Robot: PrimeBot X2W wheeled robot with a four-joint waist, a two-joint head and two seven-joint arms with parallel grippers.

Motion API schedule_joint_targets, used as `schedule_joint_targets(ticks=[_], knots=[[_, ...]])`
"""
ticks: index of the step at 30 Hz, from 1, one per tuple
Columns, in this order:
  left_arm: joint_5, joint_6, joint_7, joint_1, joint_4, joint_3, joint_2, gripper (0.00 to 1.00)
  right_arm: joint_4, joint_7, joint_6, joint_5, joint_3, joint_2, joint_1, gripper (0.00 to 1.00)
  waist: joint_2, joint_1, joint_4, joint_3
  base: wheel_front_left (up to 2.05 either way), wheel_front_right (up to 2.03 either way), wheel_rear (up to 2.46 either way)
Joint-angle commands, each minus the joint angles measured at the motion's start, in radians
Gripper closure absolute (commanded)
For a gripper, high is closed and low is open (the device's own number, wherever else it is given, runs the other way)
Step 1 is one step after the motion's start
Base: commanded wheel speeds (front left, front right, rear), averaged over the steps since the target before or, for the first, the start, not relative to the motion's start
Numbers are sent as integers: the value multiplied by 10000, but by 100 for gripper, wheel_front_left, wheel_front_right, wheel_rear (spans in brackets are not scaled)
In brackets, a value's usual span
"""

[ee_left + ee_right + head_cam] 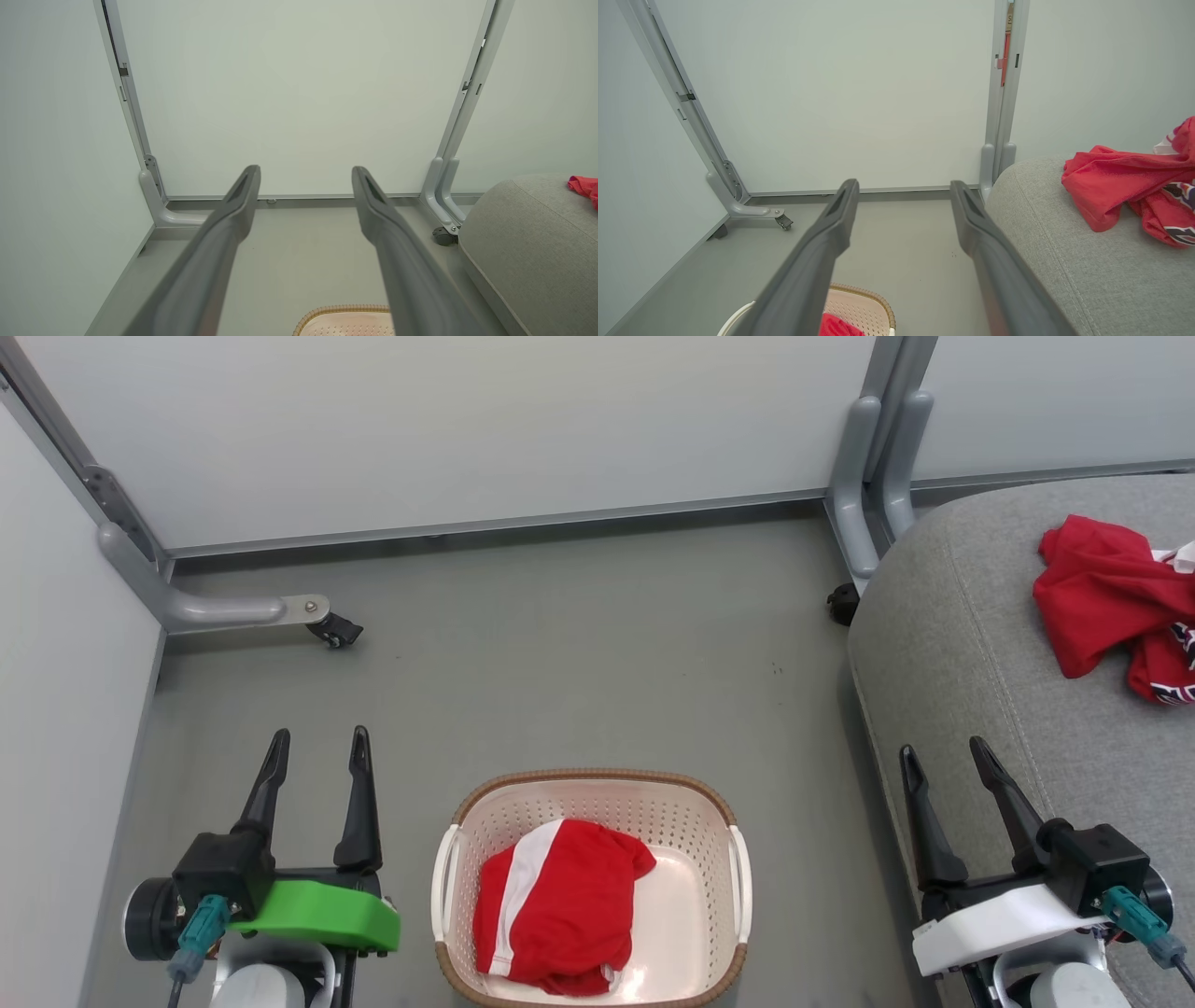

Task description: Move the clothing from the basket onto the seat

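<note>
Nearest to me, at the bottom of the head view, are the left gripper (318, 737) at 7 o'clock and the right gripper (942, 749) at 5 o'clock, both with the jaws wide apart and nothing between them. Between them, at 6 o'clock, the basket (597, 775) stands on the grey floor (579, 644), and the red shorts (560, 905) with the white side stripe lie crumpled inside it, more toward its 9 o'clock side. The seat (971, 644) takes the 3 o'clock side, and the red jersey (1111, 593) lies on it already, at about 2 o'clock, so I judge the task half done and the step in hand is to fetch the shorts. To do it well I would use the right gripper, which is next to the seat: come down on the heap from above and close on a raised fold near its middle, away from the perforated wall, where a finger could catch the rim or drag the basket, which looks light. Then I would lift straight up until the cloth is free of the rim, swing toward 3 o'clock, and let go beside the jersey, well in from the rounded edge. The jersey shows navy and white lettering in its folds, but it is too crumpled to read; I see no brand or label on the shorts or the basket.
</note>
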Motion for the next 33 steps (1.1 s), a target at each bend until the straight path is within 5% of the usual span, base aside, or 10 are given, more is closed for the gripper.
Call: schedule_joint_targets(ticks=[1,20,33], knots=[[-34,35,-1,79,-35,36,-2,0,5,-2,-7,42,-14,-25,96,0,0,1,2,1,0,0,0],[199,-103,-1,-452,103,-40,-3,0,30,-2,-7,73,112,-26,-258,0,0,1,-105,347,0,0,0],[415,-421,2,-2566,1534,-829,272,0,-321,-2,-7,-155,463,-25,-1419,0,0,1,-812,1974,0,0,0]])
